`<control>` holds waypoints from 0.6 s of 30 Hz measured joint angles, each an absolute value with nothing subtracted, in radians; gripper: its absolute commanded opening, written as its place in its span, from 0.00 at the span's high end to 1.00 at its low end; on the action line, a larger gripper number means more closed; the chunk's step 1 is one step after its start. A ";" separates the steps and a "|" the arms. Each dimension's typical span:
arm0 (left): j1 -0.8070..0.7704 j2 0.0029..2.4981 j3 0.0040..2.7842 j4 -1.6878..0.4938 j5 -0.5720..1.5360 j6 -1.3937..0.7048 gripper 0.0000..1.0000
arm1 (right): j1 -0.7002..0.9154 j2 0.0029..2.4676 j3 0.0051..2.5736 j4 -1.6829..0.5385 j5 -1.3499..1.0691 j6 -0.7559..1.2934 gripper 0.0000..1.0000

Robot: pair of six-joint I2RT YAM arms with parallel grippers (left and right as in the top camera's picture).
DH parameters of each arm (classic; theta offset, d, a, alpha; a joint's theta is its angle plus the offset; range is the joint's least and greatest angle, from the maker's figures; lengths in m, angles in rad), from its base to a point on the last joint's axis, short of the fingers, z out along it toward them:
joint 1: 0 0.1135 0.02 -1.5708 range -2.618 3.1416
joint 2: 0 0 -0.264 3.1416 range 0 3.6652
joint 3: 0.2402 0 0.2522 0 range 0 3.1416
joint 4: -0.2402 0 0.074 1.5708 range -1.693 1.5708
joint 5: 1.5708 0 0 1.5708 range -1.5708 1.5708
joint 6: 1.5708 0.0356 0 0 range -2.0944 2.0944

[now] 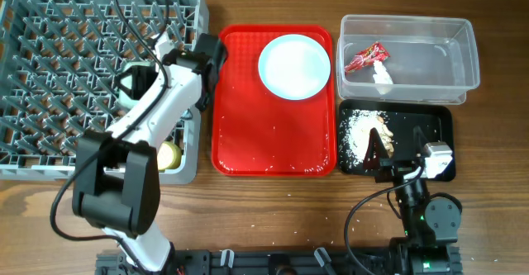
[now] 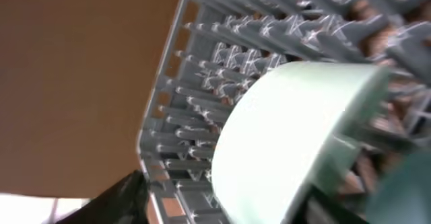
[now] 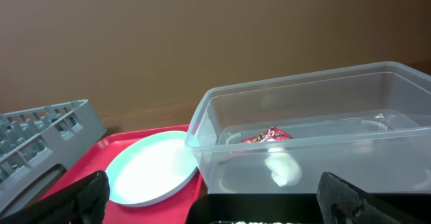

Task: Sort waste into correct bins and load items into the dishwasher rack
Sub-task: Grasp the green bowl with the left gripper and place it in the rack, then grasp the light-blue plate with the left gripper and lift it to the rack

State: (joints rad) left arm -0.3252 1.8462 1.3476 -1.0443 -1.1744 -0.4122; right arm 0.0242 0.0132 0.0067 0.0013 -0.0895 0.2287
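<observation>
The grey dishwasher rack (image 1: 50, 27) stands at the left. My left gripper (image 1: 136, 83) hangs over it, open. A pale mint bowl (image 2: 296, 136) stands on edge among the pegs (image 2: 202, 116) between the fingers, close to the right finger and apart from the left one. The small yellow round object (image 1: 169, 154) lies in the rack's near right corner. The plate (image 1: 294, 66) lies on the red tray (image 1: 248, 135). The clear tub (image 1: 463, 35) holds the red wrapper (image 1: 366, 57) and the white scrap (image 1: 382, 77). The black tray (image 1: 438, 118) holds crumbly leftovers (image 1: 359, 130). My right gripper (image 1: 395, 166) is open and empty at its near edge. I cannot make out the fork, the spoon or a second bowl.
The right wrist view shows the plate (image 3: 151, 167), the tub (image 3: 303, 109) with wrapper (image 3: 266, 136) and scrap (image 3: 283, 169), the black tray's edge (image 3: 256, 207), and a rack corner (image 3: 40, 126). Cables trail over the rack and the front of the table.
</observation>
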 measured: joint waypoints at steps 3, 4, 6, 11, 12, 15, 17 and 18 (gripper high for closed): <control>-0.426 1.716 1.414 -1.038 -1.024 -0.402 0.23 | 0.024 0.013 0.007 0.002 -0.089 0.229 0.00; -0.448 1.678 1.425 -1.036 -0.966 -0.402 0.26 | 0.024 0.013 0.007 0.001 -0.090 0.229 0.00; -0.500 1.614 1.431 -1.017 -0.756 -0.401 0.30 | 0.024 0.013 0.007 0.001 -0.089 0.229 0.00; -0.585 1.644 1.432 -0.743 -0.306 -0.400 0.33 | 0.024 0.013 0.007 0.001 -0.090 0.229 0.00; -0.587 1.682 1.436 -0.653 -0.260 -0.401 0.33 | 0.024 0.014 0.007 0.001 -0.090 0.229 0.00; -0.574 1.854 1.441 -0.539 -0.204 -0.423 0.33 | 0.024 0.014 0.007 0.001 -0.090 0.229 0.00; -0.553 1.970 1.441 -0.505 -0.168 -0.449 0.36 | 0.024 0.014 0.007 0.001 -0.089 0.229 0.00; -0.540 2.016 1.440 -0.489 -0.146 -0.463 0.38 | 0.024 0.014 0.007 0.002 -0.090 0.229 0.00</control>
State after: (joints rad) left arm -0.5404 2.0159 1.4403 -0.4889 -0.1463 -0.4629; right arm 0.0242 0.0139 0.0067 0.0017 -0.0898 0.2287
